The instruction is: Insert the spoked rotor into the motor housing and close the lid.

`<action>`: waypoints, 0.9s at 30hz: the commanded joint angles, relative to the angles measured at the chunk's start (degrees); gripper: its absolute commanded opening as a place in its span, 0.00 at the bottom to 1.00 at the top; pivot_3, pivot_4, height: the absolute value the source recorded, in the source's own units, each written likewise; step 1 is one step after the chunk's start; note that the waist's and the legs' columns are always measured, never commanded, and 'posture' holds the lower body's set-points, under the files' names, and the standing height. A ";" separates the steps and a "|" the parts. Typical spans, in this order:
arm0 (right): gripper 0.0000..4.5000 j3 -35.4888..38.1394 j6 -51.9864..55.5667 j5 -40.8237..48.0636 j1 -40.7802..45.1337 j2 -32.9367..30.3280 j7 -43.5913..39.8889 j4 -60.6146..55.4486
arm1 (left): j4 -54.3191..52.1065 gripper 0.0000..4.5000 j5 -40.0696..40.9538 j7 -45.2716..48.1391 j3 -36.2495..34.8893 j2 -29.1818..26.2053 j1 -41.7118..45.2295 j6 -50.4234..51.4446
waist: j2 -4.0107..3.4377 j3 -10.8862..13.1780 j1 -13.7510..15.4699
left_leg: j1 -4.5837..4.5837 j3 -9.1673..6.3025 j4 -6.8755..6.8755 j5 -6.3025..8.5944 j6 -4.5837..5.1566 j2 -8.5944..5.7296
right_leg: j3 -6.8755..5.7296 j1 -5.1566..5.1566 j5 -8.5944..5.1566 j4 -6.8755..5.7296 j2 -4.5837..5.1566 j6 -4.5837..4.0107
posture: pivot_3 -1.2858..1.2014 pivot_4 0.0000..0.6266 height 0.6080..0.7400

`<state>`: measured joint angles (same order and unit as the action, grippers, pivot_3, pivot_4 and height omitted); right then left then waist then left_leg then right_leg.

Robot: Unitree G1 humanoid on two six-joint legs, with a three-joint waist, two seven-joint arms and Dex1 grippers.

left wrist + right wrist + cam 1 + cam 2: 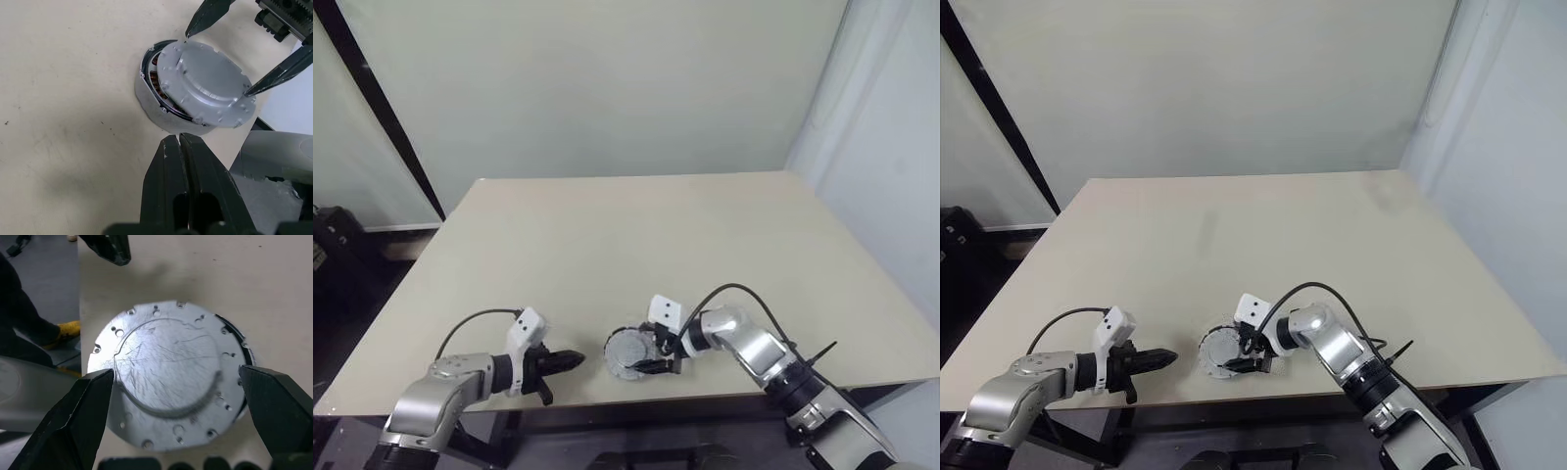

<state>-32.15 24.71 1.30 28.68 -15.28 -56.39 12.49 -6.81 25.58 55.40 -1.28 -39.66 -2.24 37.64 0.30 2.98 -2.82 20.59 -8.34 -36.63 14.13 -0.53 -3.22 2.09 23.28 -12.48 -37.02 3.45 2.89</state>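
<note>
Round squat motor housing (146, 95) w/ copper-brown windings sits close to near edge of beige counter (636, 235), flat silvery-grey round lid (166, 377) lying askew on top, windings showing on one side. Right end effector (176, 396) spread wide, fingertips either side of lid rim; left end effector (570, 361) pressed together, empty, just beside housing. Lots of bare counter beyond, out to far edge.

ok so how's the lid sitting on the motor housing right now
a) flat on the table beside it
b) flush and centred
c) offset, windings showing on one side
c, the lid sits shifted on the motor housing, leaving copper windings exposed along one edge.
</note>
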 commanded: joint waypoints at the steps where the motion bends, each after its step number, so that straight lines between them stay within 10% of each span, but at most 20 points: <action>1: 0.99 0.04 -1.33 -0.56 1.05 0.64 -0.42 -0.57 | -1.37 0.00 0.04 -0.13 -0.92 -0.72 0.19 -0.99 | 0.00 0.00 0.00 | 0.00 0.00 0.00 0.00 0.00 0.00 | 0.00 0.00 0.00 0.00 0.00 0.00 | 0.52 0.00 1.00; 10: 0.99 0.74 -2.10 -1.51 0.89 2.28 0.74 0.92 | -1.07 0.00 -0.45 -0.83 -0.61 -0.48 0.33 -1.56 | 0.00 0.00 0.00 | -0.01 -0.01 0.00 0.00 0.00 0.00 | 0.00 0.00 0.01 0.00 -0.01 -0.01 | 0.52 0.00 1.00; 14: 0.72 1.68 -1.20 -0.82 0.37 3.11 1.71 0.31 | -1.02 0.00 -0.72 -1.07 -0.40 -0.36 0.21 -1.82 | -0.01 0.00 0.00 | -0.01 -0.01 0.00 0.00 0.00 0.00 | 0.00 0.00 0.01 -0.01 -0.01 -0.01 | 0.52 0.00 1.00; 27: 0.71 2.17 3.49 -1.86 -1.13 5.67 8.08 -3.13 | -0.59 0.00 -1.21 -1.08 0.57 0.07 0.73 -1.99 | -0.02 0.01 0.00 | -0.01 0.00 0.00 0.00 -0.01 0.19 | 0.06 0.04 0.07 -0.02 -0.28 -0.11 | 0.52 0.00 1.00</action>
<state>-30.53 28.12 -0.33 26.91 -9.91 -48.82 12.49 -6.80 24.43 54.23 -0.80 -39.59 -2.28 36.57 0.28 2.99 -2.82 20.58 -8.35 -36.63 14.13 -0.54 -3.02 2.14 23.32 -12.40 -37.04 3.16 2.77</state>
